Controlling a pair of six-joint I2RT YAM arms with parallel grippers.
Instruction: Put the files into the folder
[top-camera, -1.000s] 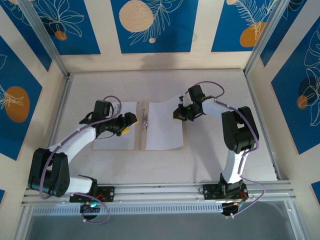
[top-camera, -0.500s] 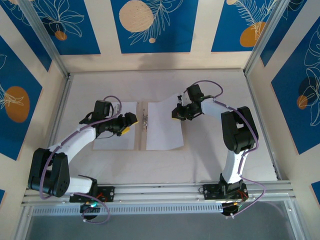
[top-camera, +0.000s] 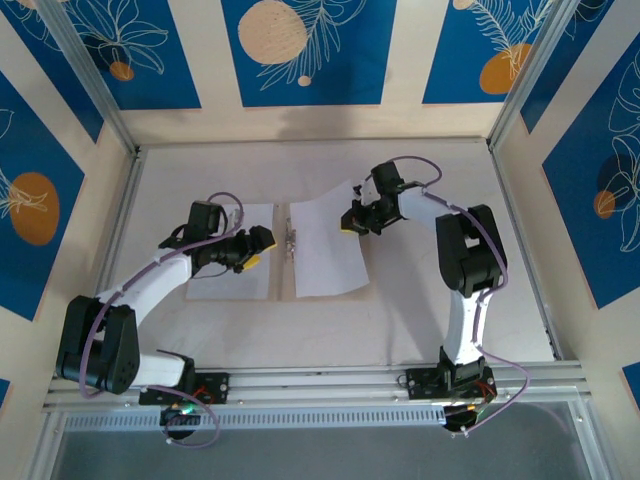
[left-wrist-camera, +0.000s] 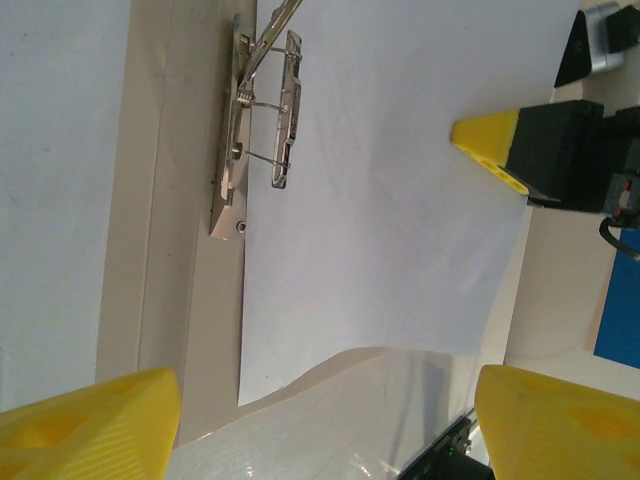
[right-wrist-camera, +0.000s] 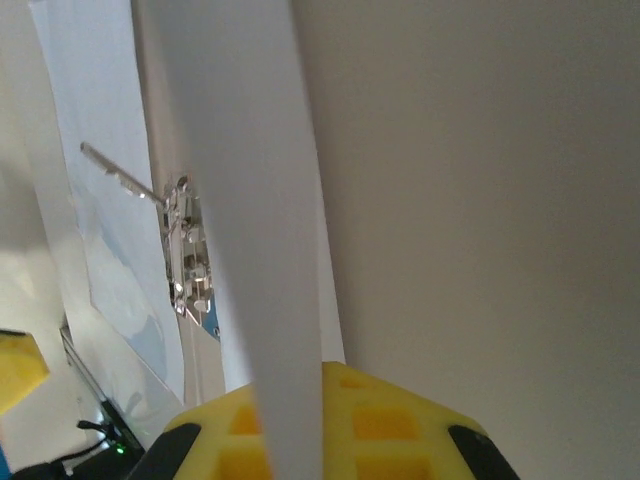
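Observation:
The tan folder (top-camera: 282, 268) lies open on the table with its metal clip (top-camera: 291, 243) on the spine. One white file (top-camera: 225, 282) lies flat on the left cover. The other file (top-camera: 325, 255) lies on the right cover with its far right corner lifted. My right gripper (top-camera: 352, 220) is shut on that raised edge; in the right wrist view the sheet (right-wrist-camera: 265, 230) runs edge-on into the yellow fingers (right-wrist-camera: 390, 425). My left gripper (top-camera: 258, 246) hovers open just left of the clip (left-wrist-camera: 262, 110), its yellow fingertips (left-wrist-camera: 90, 425) wide apart over the left sheet.
Low pale walls (top-camera: 130, 200) ring the white table, and an aluminium rail (top-camera: 320, 385) runs along the near edge by the arm bases. Bare table (top-camera: 430, 300) stretches right of the folder and in front of it.
My right gripper has shifted slightly left and toward the back with the sheet's edge, raising the far right corner a bit more. The left arm has stayed still.

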